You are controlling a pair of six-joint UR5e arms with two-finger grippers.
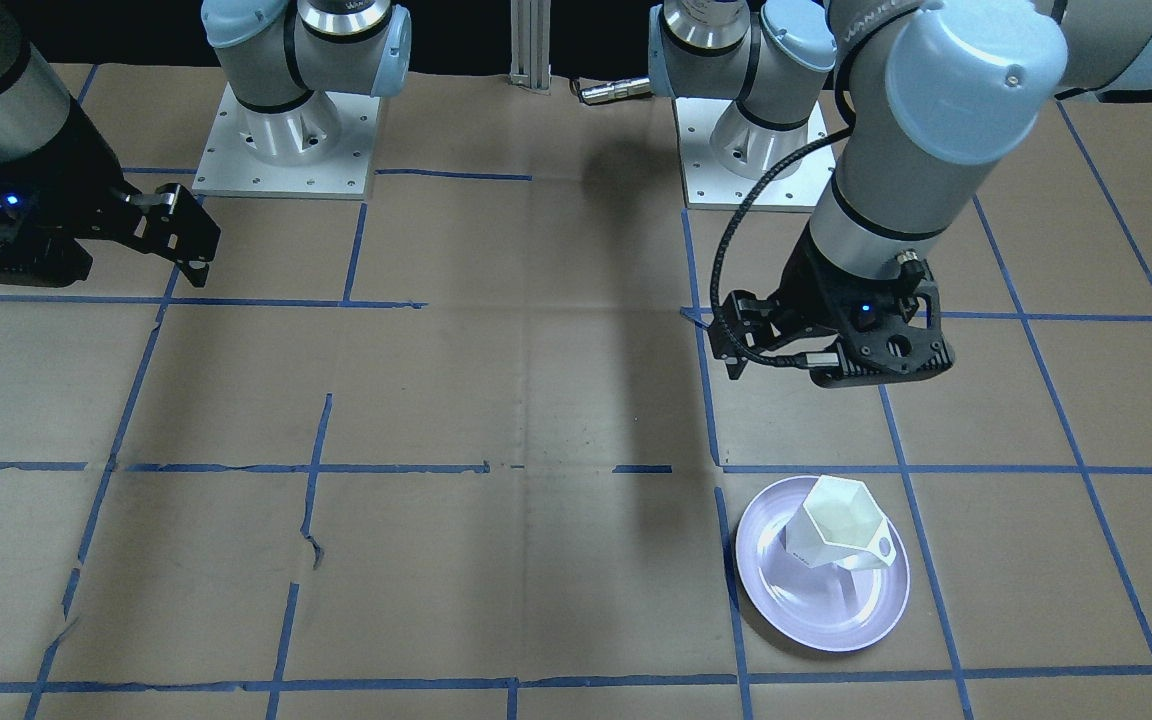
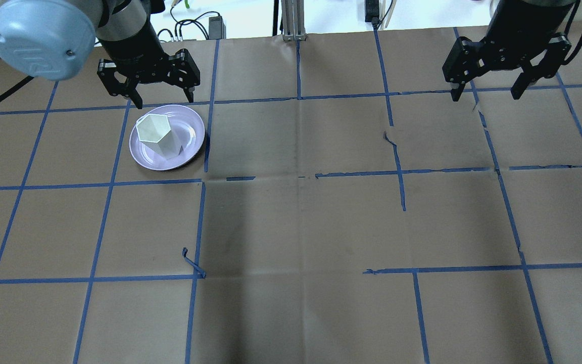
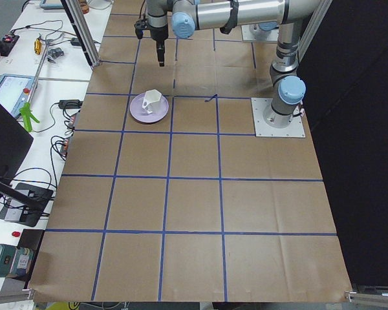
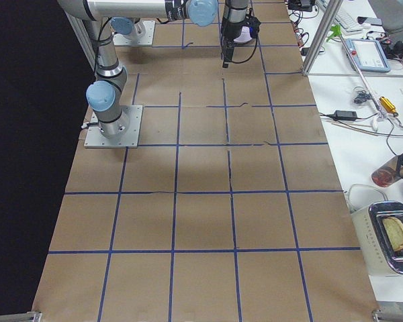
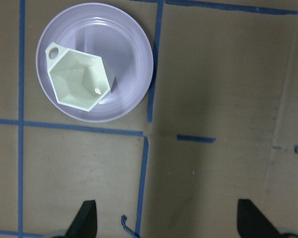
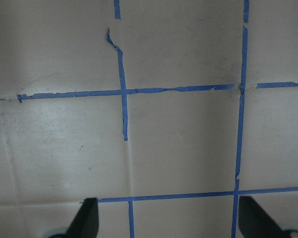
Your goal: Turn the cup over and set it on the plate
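Left gripper (image 2: 164,98) is held raised above the plate (image 2: 195,126), a little off to one side of it. Its fingers are spread wide and nothing is caught between them.

The cup (image 2: 157,134) is seen standing on the plate, mouth up. In the left wrist view its hexagonal opening and pale interior are looked into from above. It is set slightly off the plate's centre, with its open-frame handle (image 5: 53,52) reaching toward the plate's rim. Nothing is touching the cup, and it is carried by the plate alone.

The plate itself is laid flat on the tabletop (image 2: 301,212), close to a crossing of blue tape lines.

The right gripper (image 2: 484,93) is held well apart from the plate, across the tabletop from it, likewise spread and empty.

From this layout the task is judged to be essentially done: the cup is turned mouth up, set on the plate and let go. Nothing further appears to be required of the cup. At most, the left arm is left to be drawn clear of the plate without the cup being brushed.
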